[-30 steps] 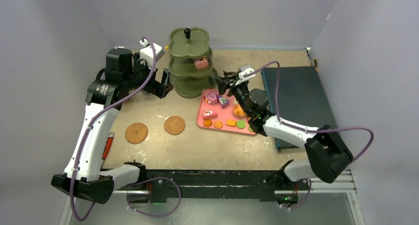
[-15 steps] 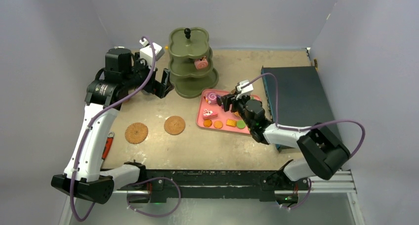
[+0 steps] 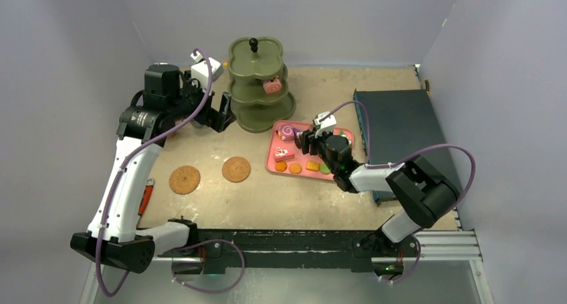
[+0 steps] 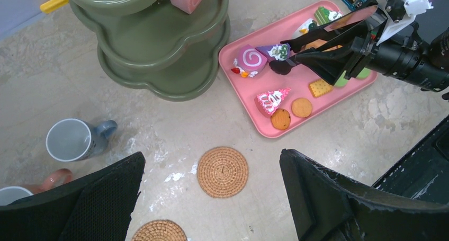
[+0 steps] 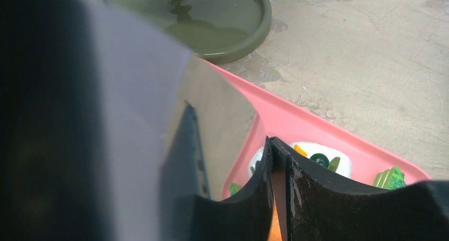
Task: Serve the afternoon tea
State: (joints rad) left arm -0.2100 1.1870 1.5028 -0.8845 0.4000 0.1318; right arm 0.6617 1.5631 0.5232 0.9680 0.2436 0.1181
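Right tool [image 3: 309, 141] pinches black tongs [image 4: 323, 53] above flat pink tray [image 4: 238, 90]; left tool [image 4: 212, 159] spread wide beside olive three-tier stand [image 4: 159, 50].

Olive stand [image 3: 249, 111], pink tray [image 3: 273, 151], two coasters [image 3: 236, 169]

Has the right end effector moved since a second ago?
Yes. The right end effector, holding black tongs, has drawn back from the olive stand toward the near edge, over the pink tray.

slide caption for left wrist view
The right hand holds black tongs over pink pastry tray beside olive three-tier stand.
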